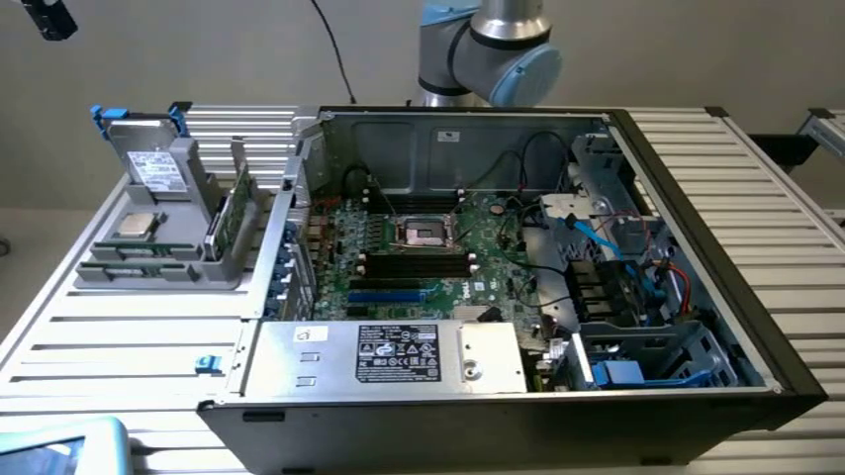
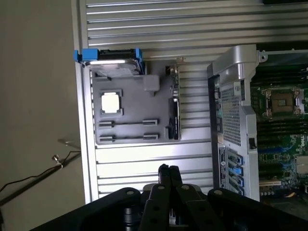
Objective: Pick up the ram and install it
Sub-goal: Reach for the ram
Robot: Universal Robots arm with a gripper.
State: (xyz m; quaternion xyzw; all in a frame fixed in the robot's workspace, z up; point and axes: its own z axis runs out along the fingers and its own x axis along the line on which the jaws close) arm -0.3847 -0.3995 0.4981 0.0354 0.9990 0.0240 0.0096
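On the grey tray (image 1: 145,275) beside the PC case (image 1: 462,148), the ram (image 1: 233,213) stands on edge while the gripper (image 2: 168,169) hangs well away, closed up on nothing, so I'd say line up square with its thin top edge first.

**Fig. 1. The room around my work station**

Behind me stands a plain, pale grey-beige wall (image 1: 198,59). A thin black cable (image 1: 332,49) hangs down it, and my dark gripper shows in the exterior view's upper left corner. My table (image 1: 133,336) is topped with parallel ribbed metal slats, silver-white, which catch soft, even light in long bright bands. Another slatted metal piece (image 1: 829,134) shows at the exterior view's right edge. Beyond the table's edge, the wrist view gives a smooth beige floor (image 2: 33,72), on which a thin dark cord (image 2: 33,177) lies.
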